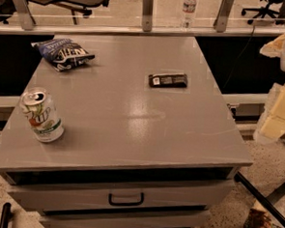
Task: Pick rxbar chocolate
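The rxbar chocolate [168, 80] is a small flat black bar with a white label patch at its left end. It lies flat on the grey cabinet top [132, 120], right of centre toward the back. My gripper [276, 125] shows as pale cream-coloured parts at the right edge of the view. It is off the side of the cabinet, well to the right of the bar and about level with it in the view. It holds nothing that I can see.
A dark blue chip bag [62, 53] lies at the back left. A green-and-white soda can [41, 115] stands at the front left. A water bottle [188, 10] stands on the rail behind. A drawer handle [125, 199] is on the front.
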{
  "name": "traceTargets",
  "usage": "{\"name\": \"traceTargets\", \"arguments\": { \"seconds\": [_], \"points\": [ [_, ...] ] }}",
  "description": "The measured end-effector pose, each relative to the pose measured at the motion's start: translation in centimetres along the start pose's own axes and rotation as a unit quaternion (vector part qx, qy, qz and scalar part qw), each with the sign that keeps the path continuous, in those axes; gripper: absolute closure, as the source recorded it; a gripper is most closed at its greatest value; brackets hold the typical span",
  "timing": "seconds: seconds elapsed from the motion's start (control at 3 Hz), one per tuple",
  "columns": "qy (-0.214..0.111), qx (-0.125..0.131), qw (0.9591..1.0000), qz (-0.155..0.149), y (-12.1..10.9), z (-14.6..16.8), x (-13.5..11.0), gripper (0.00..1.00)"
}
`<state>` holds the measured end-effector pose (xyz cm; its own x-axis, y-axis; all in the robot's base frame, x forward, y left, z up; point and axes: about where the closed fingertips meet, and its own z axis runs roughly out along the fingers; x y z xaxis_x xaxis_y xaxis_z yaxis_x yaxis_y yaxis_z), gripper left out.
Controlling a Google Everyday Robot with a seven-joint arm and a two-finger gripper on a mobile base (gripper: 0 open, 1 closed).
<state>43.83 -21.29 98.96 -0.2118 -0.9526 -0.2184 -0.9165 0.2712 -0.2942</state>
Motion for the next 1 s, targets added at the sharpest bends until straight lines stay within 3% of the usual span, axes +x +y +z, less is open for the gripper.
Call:
{"name": "traceTargets", "arguments": {
  "seconds": [0.67,1.0],
  "points": [
    [-0.006,-0.001,1.0,0.002,-0.8,1.0,-0.1,0.0],
    [-0.03,0.004,0.9995,-0.009,-6.0,4.3,-1.1,0.0]
  ]
}}
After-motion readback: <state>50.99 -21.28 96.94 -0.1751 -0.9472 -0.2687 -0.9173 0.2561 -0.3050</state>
